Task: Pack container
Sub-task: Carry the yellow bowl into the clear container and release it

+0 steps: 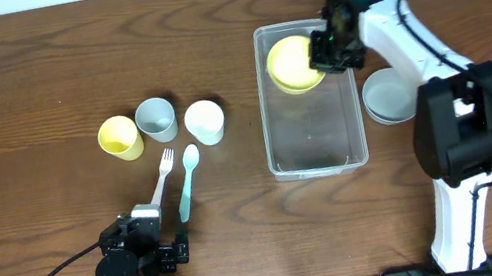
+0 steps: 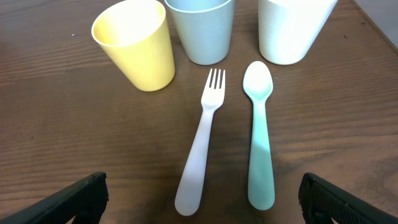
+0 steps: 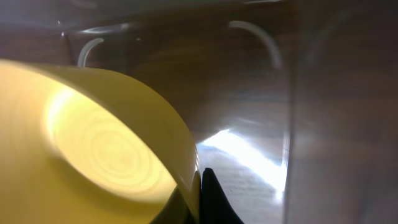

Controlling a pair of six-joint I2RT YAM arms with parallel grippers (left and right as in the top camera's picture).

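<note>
Clear plastic rectangular tub with rounded corners is sitting on the dark brown wooden counter, right of centre in the overhead view, its long sides running away from the robot. The right end effector is reaching into the tub's far end and pinching the rim of a pale yellow round plastic bowl. In the right wrist view one of its black fingers is pressing against the bowl's edge. The bowl is tilting, its hollow facing that camera, and it is lying within the tub's far half. Whether it is touching the tub's floor I cannot tell. Just beside the tub's right wall, a pale grey round bowl is resting on the counter, partly under the right arm.

The left end effector is sitting near the counter's near edge with its jaws spread wide, holding nothing. Its black fingertips are showing at the lower corners of the left wrist view. Between them, a white plastic fork and a teal plastic spoon are lying side by side without touching, handles toward the robot. Beyond these, three plastic cups are standing upright in a row. The yellow cup and the grey-blue cup are standing close together, and the white cup is standing slightly apart on the right.
</note>
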